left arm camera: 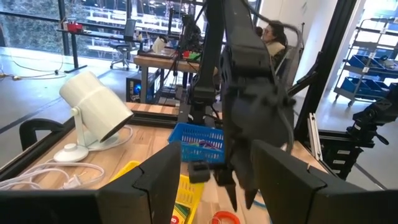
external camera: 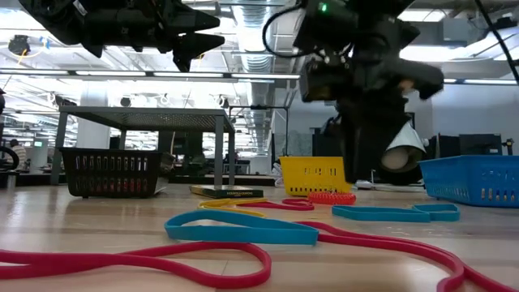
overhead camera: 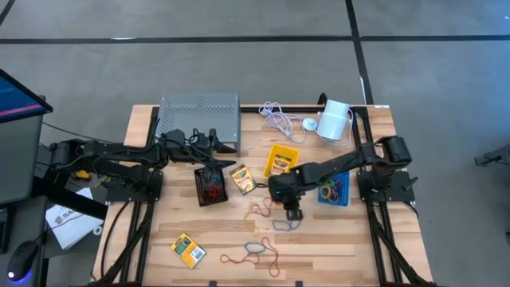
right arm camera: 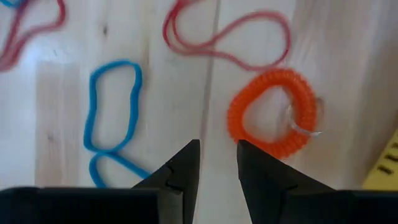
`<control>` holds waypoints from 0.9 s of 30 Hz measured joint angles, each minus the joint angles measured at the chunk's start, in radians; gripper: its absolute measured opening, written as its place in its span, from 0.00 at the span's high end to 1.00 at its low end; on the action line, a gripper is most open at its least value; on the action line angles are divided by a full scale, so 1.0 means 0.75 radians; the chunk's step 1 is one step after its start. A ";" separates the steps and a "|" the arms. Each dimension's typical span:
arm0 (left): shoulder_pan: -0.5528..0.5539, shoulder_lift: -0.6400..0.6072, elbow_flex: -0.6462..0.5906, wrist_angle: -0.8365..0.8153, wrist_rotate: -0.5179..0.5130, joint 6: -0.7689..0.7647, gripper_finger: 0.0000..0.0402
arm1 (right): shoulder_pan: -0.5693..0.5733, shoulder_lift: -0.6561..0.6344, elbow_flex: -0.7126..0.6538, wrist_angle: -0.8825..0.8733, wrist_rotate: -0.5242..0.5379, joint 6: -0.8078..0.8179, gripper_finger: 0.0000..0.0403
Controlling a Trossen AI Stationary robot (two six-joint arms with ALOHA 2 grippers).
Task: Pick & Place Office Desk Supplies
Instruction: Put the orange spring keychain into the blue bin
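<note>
Between picks, right gripper [right arm camera: 217, 163] hovering part-open and empty over loose bands mid-tabletop, orange coil band [right arm camera: 272, 112] just beside its tips, likely next to be straddled and pinched for the blue bin [overhead camera: 334, 190] toward the right edge; left gripper [overhead camera: 213, 140] waiting spread, empty, near the back edge

This is a robotics lab or workshop set in a large open industrial hall. A wooden tabletop [overhead camera: 335, 247] on a black metal frame stands on a grey concrete floor [overhead camera: 239, 64] marked with dark lines. Beyond it are exposed ceiling ducts and strip lights [external camera: 243, 49], work desks with office chairs [left arm camera: 124, 37], and shelving that carries blue bins [left arm camera: 373, 62] (a person [left arm camera: 270, 34] sits farther back).
</note>
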 joint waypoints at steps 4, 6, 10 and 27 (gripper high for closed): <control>0.000 0.000 0.000 0.004 0.000 0.000 0.53 | 0.002 0.061 0.033 0.000 0.000 -0.015 0.75; 0.000 0.000 0.000 0.001 0.000 -0.001 0.53 | 0.002 0.082 0.051 0.015 0.002 -0.033 0.75; 0.000 0.000 0.001 -0.004 0.000 -0.001 0.53 | -0.002 0.077 0.069 0.029 0.010 -0.055 0.75; 0.000 0.000 0.000 0.000 0.000 -0.001 0.53 | -0.026 0.056 0.108 -0.031 0.035 -0.106 0.74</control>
